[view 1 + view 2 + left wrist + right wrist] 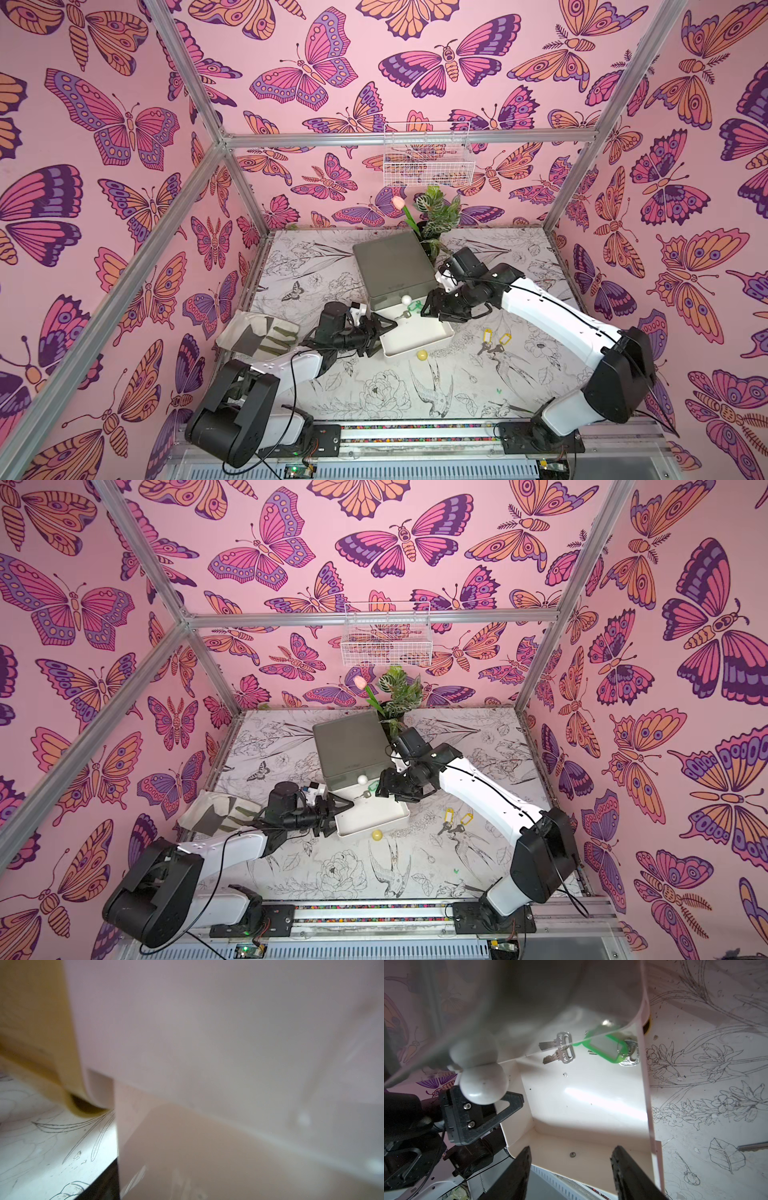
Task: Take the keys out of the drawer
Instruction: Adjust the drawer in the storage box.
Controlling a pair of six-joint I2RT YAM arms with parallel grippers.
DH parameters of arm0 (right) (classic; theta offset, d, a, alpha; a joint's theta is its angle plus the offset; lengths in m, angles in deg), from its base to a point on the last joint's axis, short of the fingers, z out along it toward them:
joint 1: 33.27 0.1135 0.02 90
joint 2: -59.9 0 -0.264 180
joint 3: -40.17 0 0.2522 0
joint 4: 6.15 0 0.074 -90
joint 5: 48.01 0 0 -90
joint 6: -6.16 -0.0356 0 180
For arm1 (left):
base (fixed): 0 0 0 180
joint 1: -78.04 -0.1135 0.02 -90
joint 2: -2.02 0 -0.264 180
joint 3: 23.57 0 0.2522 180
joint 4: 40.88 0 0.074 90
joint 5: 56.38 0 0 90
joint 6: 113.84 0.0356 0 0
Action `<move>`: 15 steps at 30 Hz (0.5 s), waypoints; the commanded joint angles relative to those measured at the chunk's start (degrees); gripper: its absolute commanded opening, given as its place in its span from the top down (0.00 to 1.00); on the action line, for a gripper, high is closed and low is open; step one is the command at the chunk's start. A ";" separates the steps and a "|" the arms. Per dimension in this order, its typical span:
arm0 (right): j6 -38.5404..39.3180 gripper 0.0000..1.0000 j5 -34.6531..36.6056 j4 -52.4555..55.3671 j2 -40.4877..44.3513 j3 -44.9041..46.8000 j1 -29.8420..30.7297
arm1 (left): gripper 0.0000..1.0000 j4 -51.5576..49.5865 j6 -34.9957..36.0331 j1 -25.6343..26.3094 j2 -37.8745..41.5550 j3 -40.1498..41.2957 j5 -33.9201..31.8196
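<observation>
starting at the white drawer, which stands pulled out, we see a yellow knob on its near front. at the drawer's left wall the left gripper has its fingers spread and holds nothing. right of the drawer two bunches of yellow-tagged keys lie on the table. inside the drawer, at its far end, the green-tagged keys lie close under the grey box. above the drawer's far right corner the right gripper hangs, fingers apart and empty.
</observation>
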 commanded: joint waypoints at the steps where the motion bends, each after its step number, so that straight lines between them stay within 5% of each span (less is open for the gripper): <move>1: 2.75 0.35 2.14 0.83 1.48 -0.23 1.75 | 0.20 -1.52 5.61 -0.16 1.81 0.41 1.32; 11: 8.63 0.35 14.14 -10.09 5.43 6.43 9.05 | 0.09 -14.06 16.00 -0.16 7.96 -0.09 -1.24; 15: 8.79 0.36 13.58 -13.80 5.34 9.77 9.24 | 0.09 -14.45 16.15 -0.11 8.40 0.52 -1.30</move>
